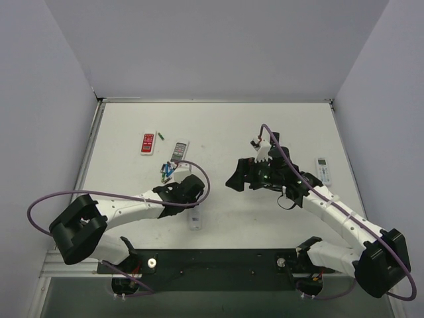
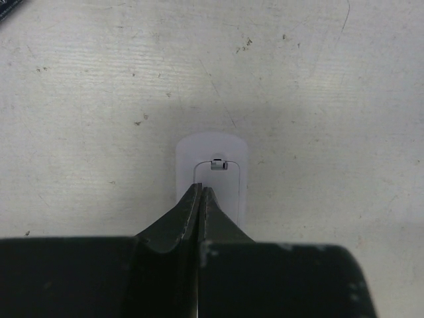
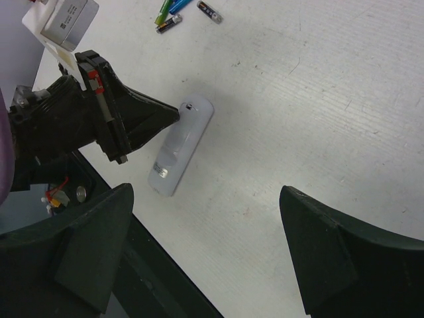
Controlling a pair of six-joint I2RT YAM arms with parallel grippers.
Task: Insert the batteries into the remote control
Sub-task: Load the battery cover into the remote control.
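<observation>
We see the left gripper pinched fully closed with nothing between its jaws, its tips at the edge of the battery recess in the back of the white remote control. The remote lies flat on the table, near the front edge. The batteries lie loose in a small cluster beyond it. The right gripper hangs spread wide, holding nothing

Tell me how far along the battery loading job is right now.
Early. Done: nothing visibly loaded; the batteries lie loose on the table, away from the remote control. In hand: the left gripper, shut and holding no battery, has its tips at the remote's battery compartment end. The right gripper hangs open and empty. Left: pick up the batteries and seat them.
</observation>
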